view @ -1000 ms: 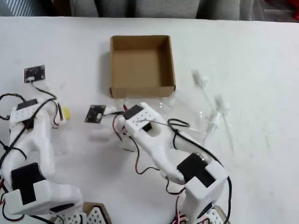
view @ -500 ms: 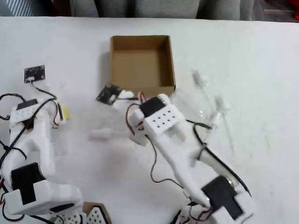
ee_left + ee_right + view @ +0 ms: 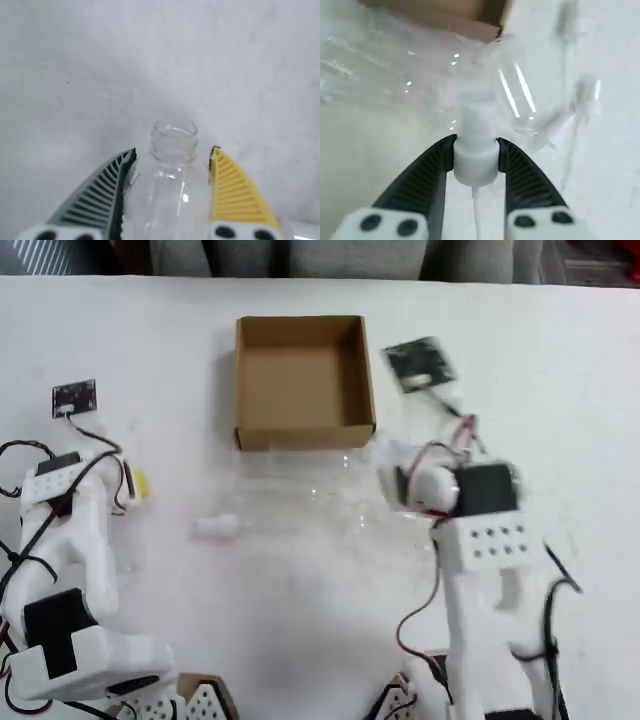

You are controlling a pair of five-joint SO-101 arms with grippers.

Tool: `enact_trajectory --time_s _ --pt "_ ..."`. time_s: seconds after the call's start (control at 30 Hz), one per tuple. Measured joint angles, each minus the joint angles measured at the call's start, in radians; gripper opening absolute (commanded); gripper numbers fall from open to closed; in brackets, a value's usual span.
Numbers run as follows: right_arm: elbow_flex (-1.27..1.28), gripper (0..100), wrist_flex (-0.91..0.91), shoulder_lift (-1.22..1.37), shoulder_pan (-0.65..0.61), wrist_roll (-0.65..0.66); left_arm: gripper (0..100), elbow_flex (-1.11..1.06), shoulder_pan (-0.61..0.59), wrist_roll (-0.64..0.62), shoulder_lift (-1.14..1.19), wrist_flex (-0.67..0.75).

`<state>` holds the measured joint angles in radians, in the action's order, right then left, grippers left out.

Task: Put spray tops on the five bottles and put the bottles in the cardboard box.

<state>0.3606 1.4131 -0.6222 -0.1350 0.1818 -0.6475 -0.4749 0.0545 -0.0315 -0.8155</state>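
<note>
Right wrist view showed my right gripper [image 3: 475,142] squeezed shut on a spray top [image 3: 475,162]. My left gripper [image 3: 173,151] hugged an open bottle [image 3: 172,192], apart from the cardboard box [image 3: 300,375]. I feared the top's thin tube [image 3: 475,215] might miss the mouth [image 3: 174,131].

The place looked like a robotics lab or maker's workshop, not a home. A plain white tabletop [image 3: 150,350] carried two white, printed-looking arms, one near left [image 3: 70,540] and one near right [image 3: 485,570]. Exposed wires [image 3: 97,437] looped along them, and bare circuit boards [image 3: 75,395] sat out on leads. A cardboard box [image 3: 303,430] and clear bottles [image 3: 300,485] lay among the hardware. Grey upholstered shapes [image 3: 350,258], likely chair backs, lined the far edge.
</note>
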Motion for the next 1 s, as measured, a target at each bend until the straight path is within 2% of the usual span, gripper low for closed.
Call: enact_trajectory --time_s 0.1,0.2,0.3,0.47,0.67,0.83,1.0 --pt "0.002 1.7 -0.015 -0.075 0.112 -0.002 2 0.000 0.021 0.000 0.000 -0.005" --pt "0.008 1.8 -0.064 -0.135 0.195 -0.002 2 0.041 0.078 0.000 -0.006 -0.071" --pt "0.118 1.8 -0.166 -0.166 0.242 -0.009 2 0.071 0.150 0.002 -0.063 -0.149" --pt "0.364 1.6 -0.479 -0.166 0.264 -0.021 2 0.071 0.282 0.002 -0.270 -0.212" --pt "0.399 1.6 -0.862 -0.167 0.284 -0.141 2 0.071 0.454 0.002 -0.500 -0.216" --pt "0.328 1.6 -1.080 -0.166 0.285 -0.157 2 0.071 0.585 0.002 -0.592 -0.104" --pt "0.167 1.5 -1.129 -0.175 0.252 -0.160 2 0.061 0.707 0.002 -0.635 0.018"
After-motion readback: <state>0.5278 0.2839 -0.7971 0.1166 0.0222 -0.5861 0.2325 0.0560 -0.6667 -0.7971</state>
